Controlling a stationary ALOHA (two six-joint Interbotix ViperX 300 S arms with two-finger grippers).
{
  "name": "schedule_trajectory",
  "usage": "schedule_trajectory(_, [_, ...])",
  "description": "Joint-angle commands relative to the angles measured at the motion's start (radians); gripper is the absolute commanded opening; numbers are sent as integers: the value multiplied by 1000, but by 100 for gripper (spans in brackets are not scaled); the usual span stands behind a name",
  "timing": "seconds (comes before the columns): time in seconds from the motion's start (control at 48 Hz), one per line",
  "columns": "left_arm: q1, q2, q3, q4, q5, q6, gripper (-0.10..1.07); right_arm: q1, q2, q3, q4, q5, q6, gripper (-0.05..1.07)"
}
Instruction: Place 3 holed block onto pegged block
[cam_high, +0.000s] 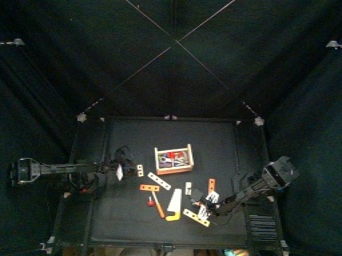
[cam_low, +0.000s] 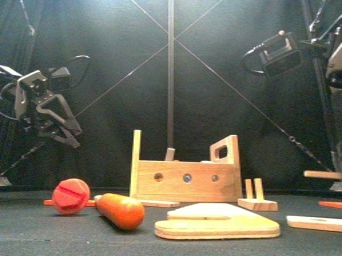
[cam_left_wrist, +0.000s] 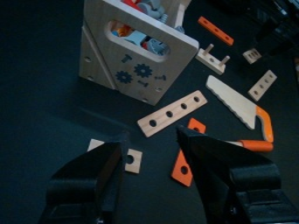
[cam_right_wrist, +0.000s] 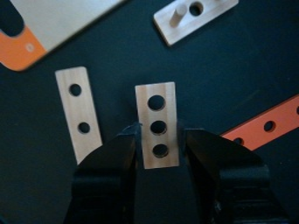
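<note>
We see a pale wooden three-holed block (cam_right_wrist: 156, 125) held by the right gripper and a pale holed strip (cam_right_wrist: 79, 114) on the black tabletop (cam_right_wrist: 246, 79), beside an orange holed strip (cam_right_wrist: 267, 124) and a pale toolbox (cam_left_wrist: 128, 48) printed with dark gears.

Three-holed block (cam_right_wrist: 156, 125) flat, pegged block (cam_low: 253, 196) apparently apart

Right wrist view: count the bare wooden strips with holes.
3: a three-hole strip between the jaws of the right gripper, a partly hidden strip beside it, a third strip farther off, partly unseen.
</note>
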Motion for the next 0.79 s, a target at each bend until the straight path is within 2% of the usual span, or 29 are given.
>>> schedule_trajectory(0.0, [0,2,-11,0,-5,3,85,-15,-51,-34,-5,2,6,57])
schedule_trajectory(0.229, [2,2,-11,-2,-5,3,85,-54,-58,-80,0,25,6,57])
schedule_trajectory(0.438, [3,2,-20,-2,-5,2,85,-144,-46,-121,60,46,61,57])
schedule_trajectory(0.625, [5,0,-14,-8,-5,2,85,-202,-34,-150,63,64,235,57])
schedule_trajectory(0.771, [3,2,-12,-8,-5,2,85,-209,-11,-155,46,67,403,57])
